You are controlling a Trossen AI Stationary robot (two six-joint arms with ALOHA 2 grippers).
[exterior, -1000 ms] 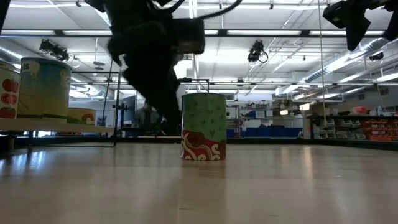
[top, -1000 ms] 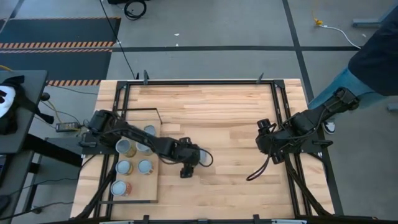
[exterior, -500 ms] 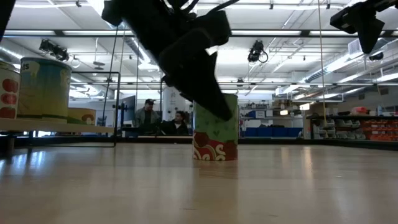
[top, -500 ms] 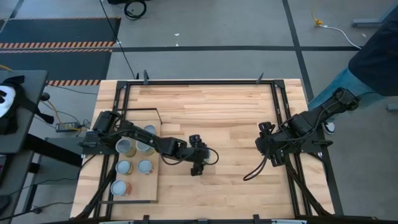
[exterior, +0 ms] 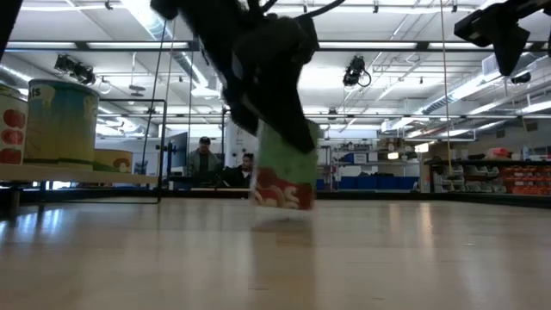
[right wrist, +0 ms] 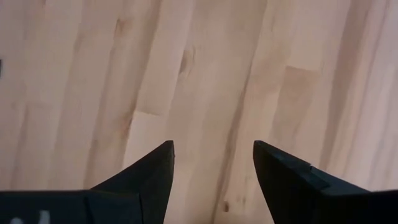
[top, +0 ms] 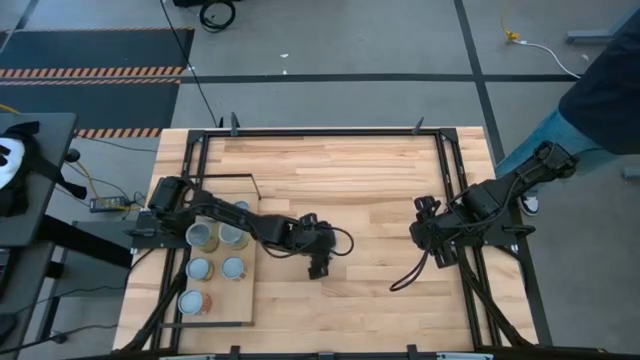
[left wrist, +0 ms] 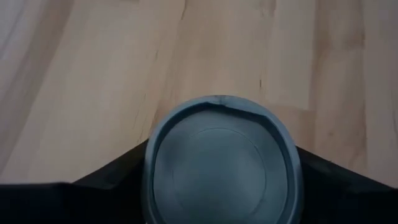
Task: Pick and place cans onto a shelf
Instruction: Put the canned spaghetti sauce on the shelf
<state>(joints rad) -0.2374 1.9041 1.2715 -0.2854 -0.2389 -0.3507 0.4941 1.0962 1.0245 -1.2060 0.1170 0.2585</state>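
Left hand: out over the middle of the table, fingers pinching a can from both sides.
Held can: green sides with red and white near the bottom, tilted, its base clear of the table in the low view; its round grey-blue top fills the left wrist view between the dark fingers.
Table: bare butcher-block wood under and around the held can.
Shelf: by the table's left edge, a pale board with a thin black frame.
Cans on the shelf: six tops showing, packed close, some partly under the left arm.
Right hand: hanging near the table's right edge, fingers spread with only wood between them.
Person: standing off the table's far right corner, in dark top and blue trousers.
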